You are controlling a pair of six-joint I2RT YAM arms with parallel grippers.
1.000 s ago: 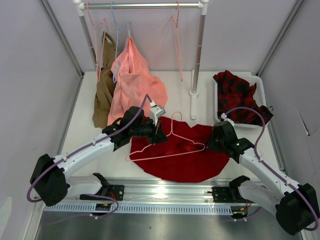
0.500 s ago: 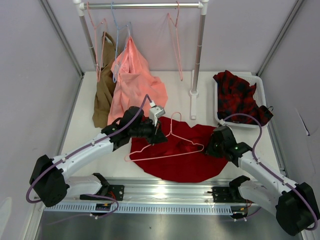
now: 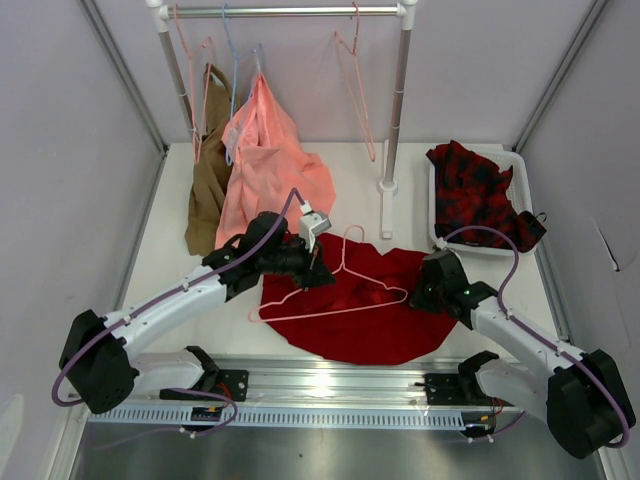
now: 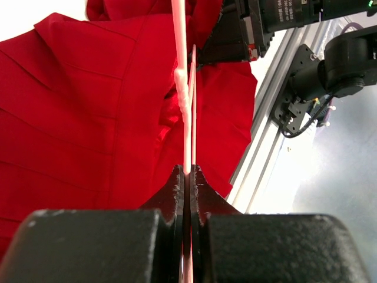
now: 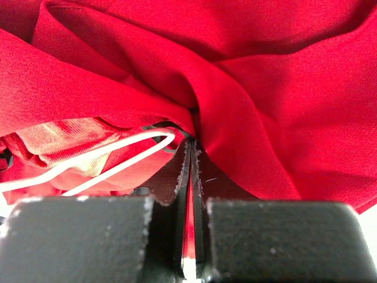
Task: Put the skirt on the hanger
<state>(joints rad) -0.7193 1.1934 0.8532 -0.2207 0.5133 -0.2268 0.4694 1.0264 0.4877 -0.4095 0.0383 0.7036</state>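
The deep-red skirt (image 3: 372,310) lies spread on the table near the front edge. The pale-pink wire hanger (image 3: 335,308) lies across it, hook toward the back. My left gripper (image 3: 314,268) is shut on the hanger wire (image 4: 186,112) near its neck, above the skirt's (image 4: 88,118) left part. My right gripper (image 3: 418,292) sits at the skirt's right edge, shut on a fold of the red fabric (image 5: 259,106). The hanger's rounded end (image 5: 118,150) pokes into the cloth just left of the right fingertips (image 5: 184,162).
A clothes rail (image 3: 290,12) at the back holds a salmon-pink garment (image 3: 270,165), a brown garment (image 3: 207,180) and spare wire hangers (image 3: 355,80). A white bin (image 3: 523,170) at the right holds a red-and-black checked garment (image 3: 478,195). The metal base rail (image 3: 330,385) runs along the front.
The right gripper has closed onto the skirt's right edge and shifted slightly left. The left gripper has held still on the hanger.
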